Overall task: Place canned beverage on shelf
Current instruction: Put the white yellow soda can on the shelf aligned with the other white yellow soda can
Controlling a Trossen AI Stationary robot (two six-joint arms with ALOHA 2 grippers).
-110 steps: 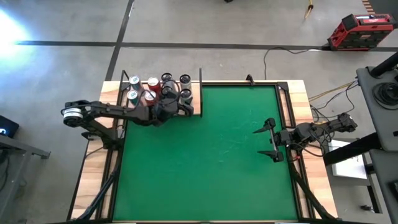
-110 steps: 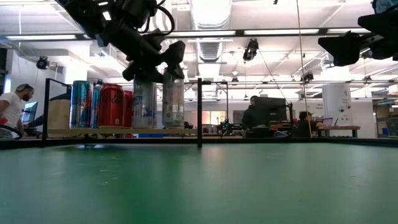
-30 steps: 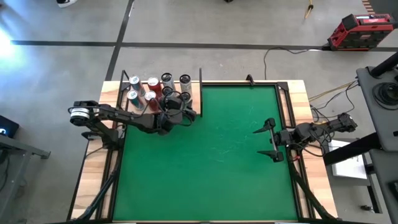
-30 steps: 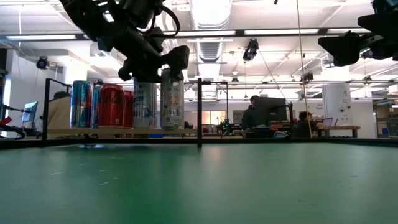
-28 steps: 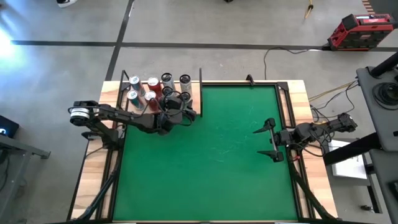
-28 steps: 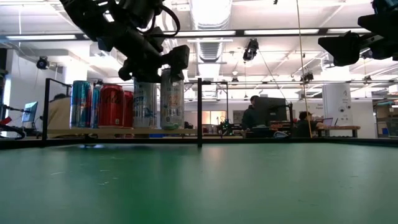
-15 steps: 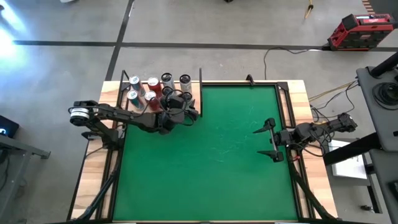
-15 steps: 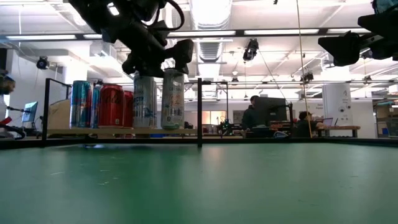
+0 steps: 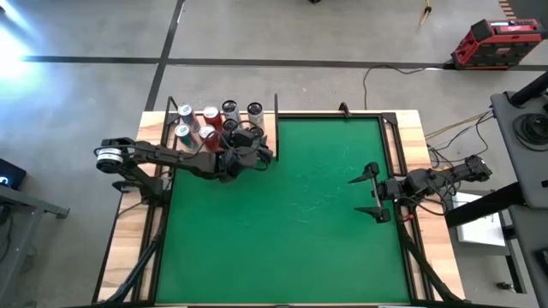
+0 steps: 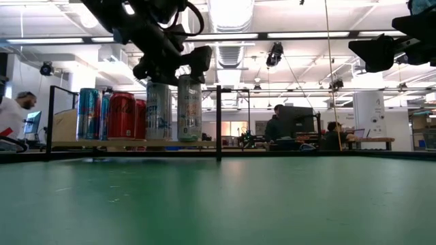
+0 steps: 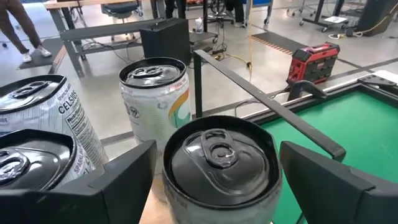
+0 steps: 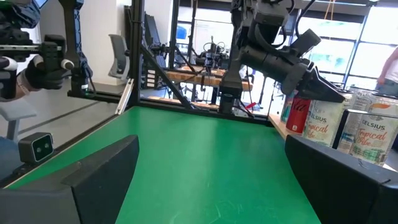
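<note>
Several cans stand upright on the light-wood shelf [image 9: 271,130] at the table's far left corner. The nearest right one, a silver can with a dark top [image 11: 219,163], stands by its base on the board and also shows in the low view [image 10: 189,112]. My left gripper [image 11: 217,146] is open just above this can's top, one finger on each side of it; it also shows in the high view [image 9: 247,142] and the low view [image 10: 174,64]. My right gripper [image 9: 372,192] is open and holds nothing above the green mat's right edge.
Thin black rods [image 11: 267,106] edge the shelf, with an upright post [image 10: 218,122] at its near right corner. Other cans [image 9: 205,120] crowd the board just behind and to the left. The green mat [image 9: 282,231] covers the table. People show in the room behind.
My left gripper has gone up a little off the silver can, whose top now shows below the fingers in the low view. The can has stayed upright on the shelf.
</note>
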